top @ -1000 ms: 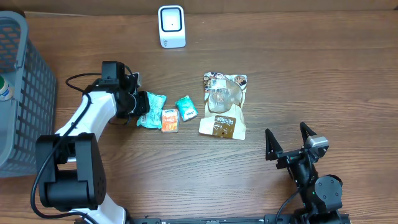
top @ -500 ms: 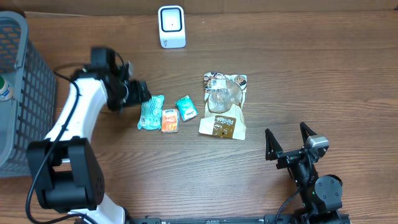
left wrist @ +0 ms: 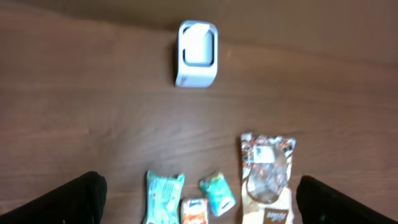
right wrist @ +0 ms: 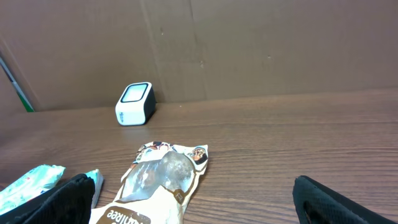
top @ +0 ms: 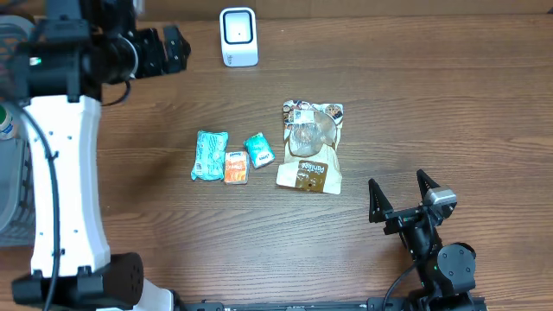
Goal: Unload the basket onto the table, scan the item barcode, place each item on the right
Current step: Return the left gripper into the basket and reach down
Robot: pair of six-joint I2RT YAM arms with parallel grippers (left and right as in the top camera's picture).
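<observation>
A white barcode scanner (top: pixel 238 36) (left wrist: pixel 197 53) (right wrist: pixel 134 104) stands at the back of the wooden table. In a row mid-table lie a long teal packet (top: pixel 209 155) (left wrist: pixel 163 196), an orange packet (top: pixel 236 167), a small teal packet (top: pixel 259 149) (left wrist: pixel 217 191) and a brown-and-white pouch (top: pixel 311 145) (right wrist: pixel 158 180). My left gripper (top: pixel 164 50) (left wrist: pixel 199 186) hangs high at the back left, open and empty, looking down on the row. Near the front right my right gripper (top: pixel 397 186) (right wrist: pixel 193 186) stands open and empty, facing the pouch.
A grey mesh basket (top: pixel 12 186) stands at the left edge, partly hidden behind my left arm. A brown cardboard wall (right wrist: pixel 249 43) rises behind the scanner.
My left gripper opened, let go of the long teal packet, and rose away to the back left. That packet now lies beside the orange one. The right arm has not moved.
</observation>
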